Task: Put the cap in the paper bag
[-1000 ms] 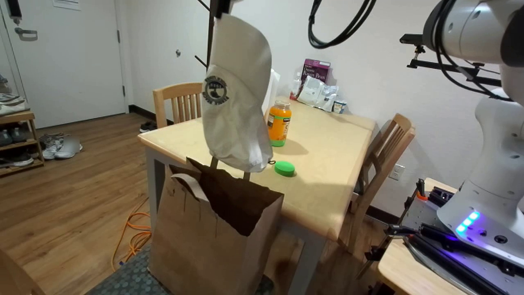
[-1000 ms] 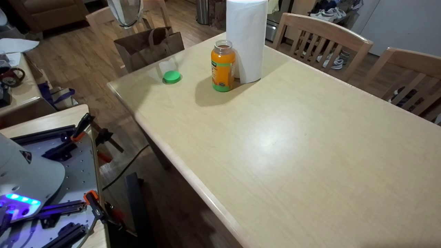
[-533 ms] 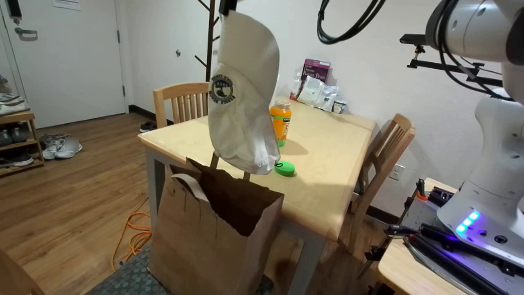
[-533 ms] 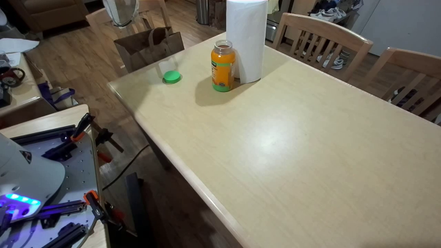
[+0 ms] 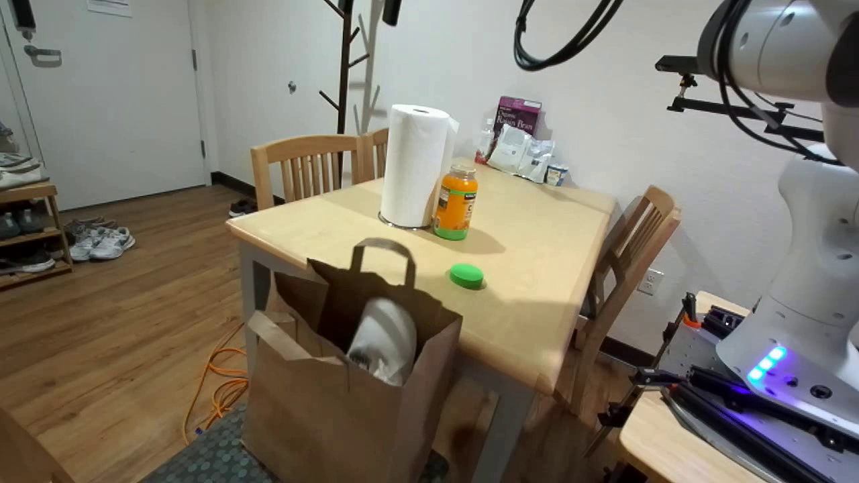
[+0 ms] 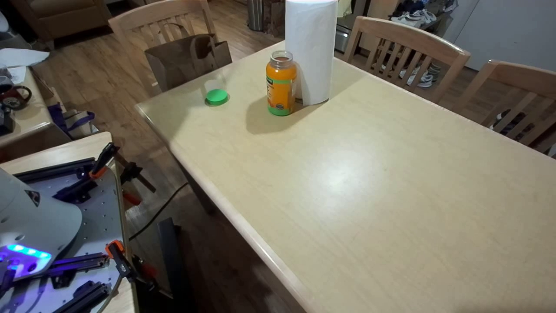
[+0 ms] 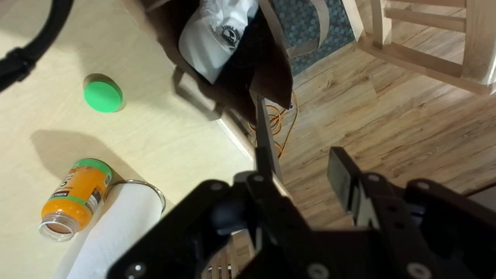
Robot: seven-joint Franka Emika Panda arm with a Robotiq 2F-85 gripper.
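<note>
The white cap [image 5: 384, 342] with a dark round logo is inside the brown paper bag [image 5: 322, 416]. Its upper part shows in the bag's mouth in an exterior view, and the cap also shows from above in the wrist view [image 7: 205, 46]. In an exterior view the bag [image 6: 176, 65] hides the cap. The bag stands upright and open on a chair seat beside the table, with one handle upright. My gripper [image 7: 300, 159] is open and empty, its fingers apart in the wrist view. A black tip of it shows at the top edge in an exterior view [image 5: 391, 12], above the bag.
On the table [image 6: 347, 195] stand an orange jar [image 5: 456, 204], a paper towel roll [image 5: 415, 168] and a green lid [image 5: 466, 276]. A cereal box [image 5: 517, 117] and pouches stand at the table's wall end. Wooden chairs [image 6: 404, 48] surround the table.
The cap hung from my gripper above the bag and shifted slightly sideways. The gripper has opened, and the cap has dropped into the bag. The bag's handles have moved.
</note>
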